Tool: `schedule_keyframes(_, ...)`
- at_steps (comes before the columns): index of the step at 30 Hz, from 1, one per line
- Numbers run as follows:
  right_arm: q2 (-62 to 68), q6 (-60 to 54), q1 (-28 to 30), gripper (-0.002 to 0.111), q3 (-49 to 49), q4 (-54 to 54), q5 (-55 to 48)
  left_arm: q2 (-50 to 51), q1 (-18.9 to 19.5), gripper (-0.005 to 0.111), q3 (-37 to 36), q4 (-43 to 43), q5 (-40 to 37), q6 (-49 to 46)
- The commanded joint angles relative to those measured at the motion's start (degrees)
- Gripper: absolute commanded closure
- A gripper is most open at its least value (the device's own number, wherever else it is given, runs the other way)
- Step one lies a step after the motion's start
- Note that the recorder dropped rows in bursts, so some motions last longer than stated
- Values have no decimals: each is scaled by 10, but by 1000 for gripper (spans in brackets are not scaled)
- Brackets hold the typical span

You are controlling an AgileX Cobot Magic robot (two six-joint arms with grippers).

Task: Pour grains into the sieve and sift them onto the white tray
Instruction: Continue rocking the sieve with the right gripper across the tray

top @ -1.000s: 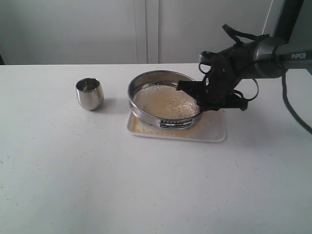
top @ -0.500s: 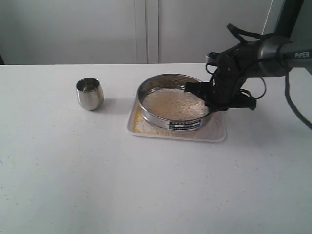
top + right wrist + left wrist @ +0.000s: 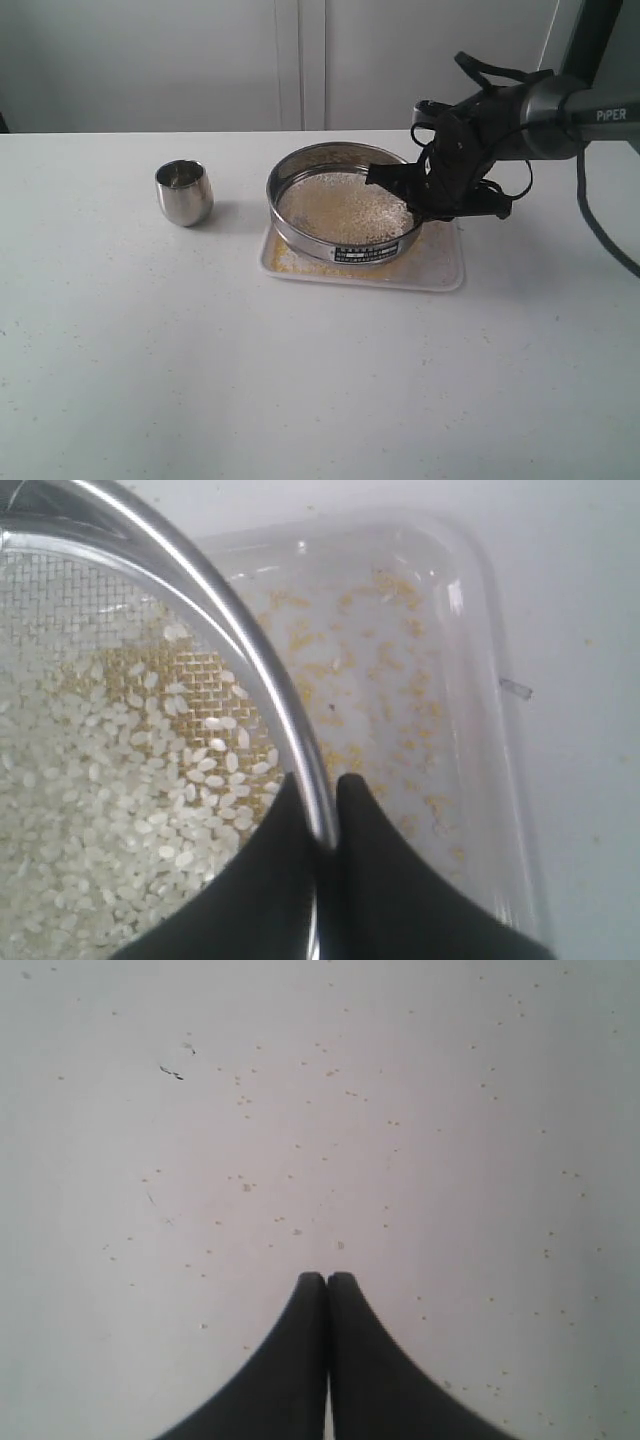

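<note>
The right end effector (image 3: 408,192) is clamped on the sieve's rim at the side nearest the arm. In the right wrist view its two black fingers (image 3: 290,880) pinch the thin steel wall, one inside and one outside, so this end effector (image 3: 326,815) is closed on the sieve (image 3: 230,610).

The sieve (image 3: 300,235) hangs over the white tray (image 3: 445,268), covering its left and middle parts and leaving the right strip bare. I cannot tell whether its bottom touches the tray. Half a second ago the sieve and the arm stood further right over the tray. Now both have swung back left, about where they were a second ago.

The grains (image 3: 340,208) lie spread across the mesh. Up close they are mostly whitish rice-like grains (image 3: 130,810), while fine yellow granules are scattered on the white tray (image 3: 505,780) beneath and beside the rim.

The left end effector (image 3: 327,1280) is out of the wide view. Its own camera shows its fingers pressed together, holding nothing, above the pale surface (image 3: 300,1110) dotted with stray specks.

A small steel cup (image 3: 184,192) stands upright on the surface (image 3: 300,380), well to the left of the sieve, unmoved.
</note>
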State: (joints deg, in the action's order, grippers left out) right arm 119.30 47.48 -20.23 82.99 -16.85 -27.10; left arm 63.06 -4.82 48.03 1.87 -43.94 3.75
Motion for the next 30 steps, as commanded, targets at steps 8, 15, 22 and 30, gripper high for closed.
schedule_keyframes(8, -26, 1, 3, 108, 4, 0, 10, -4, 1, 107, -2, 6, -4, -1)
schedule_keyframes(15, -75, 1, 1, 108, -28, 0, -48, -4, 1, 107, -2, 6, -4, -1)
schedule_keyframes(22, -157, 1, -3, 108, -138, 0, -6, -4, 1, 107, -2, 6, -4, -1)
schedule_keyframes(30, -220, 1, -3, 108, -203, 0, 4, -4, 1, 107, -2, 6, -5, -1)
